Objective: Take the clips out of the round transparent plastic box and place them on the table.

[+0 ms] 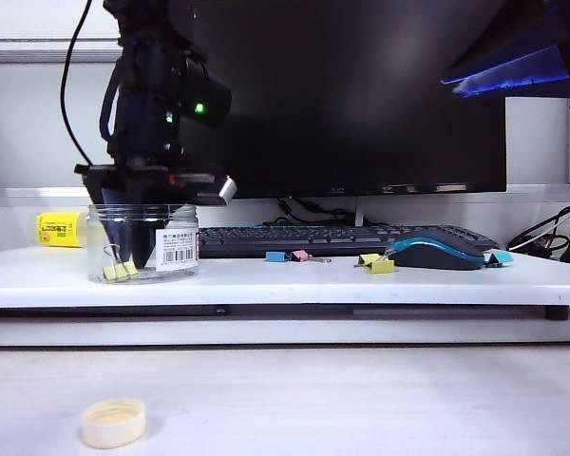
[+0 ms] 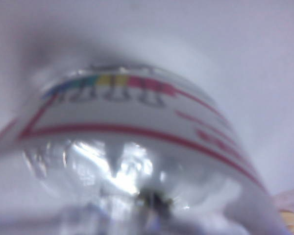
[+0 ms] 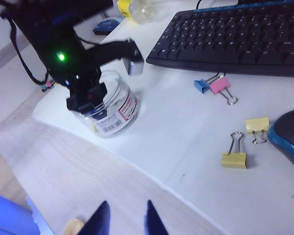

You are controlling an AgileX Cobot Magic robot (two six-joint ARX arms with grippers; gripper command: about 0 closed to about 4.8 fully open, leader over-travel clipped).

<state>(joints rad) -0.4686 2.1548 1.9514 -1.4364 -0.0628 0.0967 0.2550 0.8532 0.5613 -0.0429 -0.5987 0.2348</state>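
- Box (image 1: 142, 242) stands upright at the left end of the table (image 1: 285, 285), label (image 1: 177, 249) facing the ext. cam; a yellow clip (image 1: 120, 270) w/ wire handle up sits inside at the bottom.
- Left gripper (image 1: 144, 237) reaches straight down into the box from above, fingers inside the clear wall. Can't tell if jaws are apart or pinched on a clip — left wrist cam shows only blurred plastic and the red-edged sticker (image 2: 137, 122).
- Clips already on the table: blue (image 1: 276, 256) and pink (image 1: 301, 255) touching each other just in front of the keyboard (image 1: 342, 237); two yellow ones (image 1: 377, 263) just left of the mouse (image 1: 437, 253); another blue (image 1: 500, 256) just right of the mouse.
- Right gripper (image 3: 123, 218) hangs off to the right, well apart from the box, high up; fingers apart, nothing between them.
- Yellow-label bottle (image 1: 61, 229) lies behind the box; monitor (image 1: 351, 95) behind the keyboard.
- Cream lid (image 1: 113, 423) lies on the lower wood-look surface, below the box.
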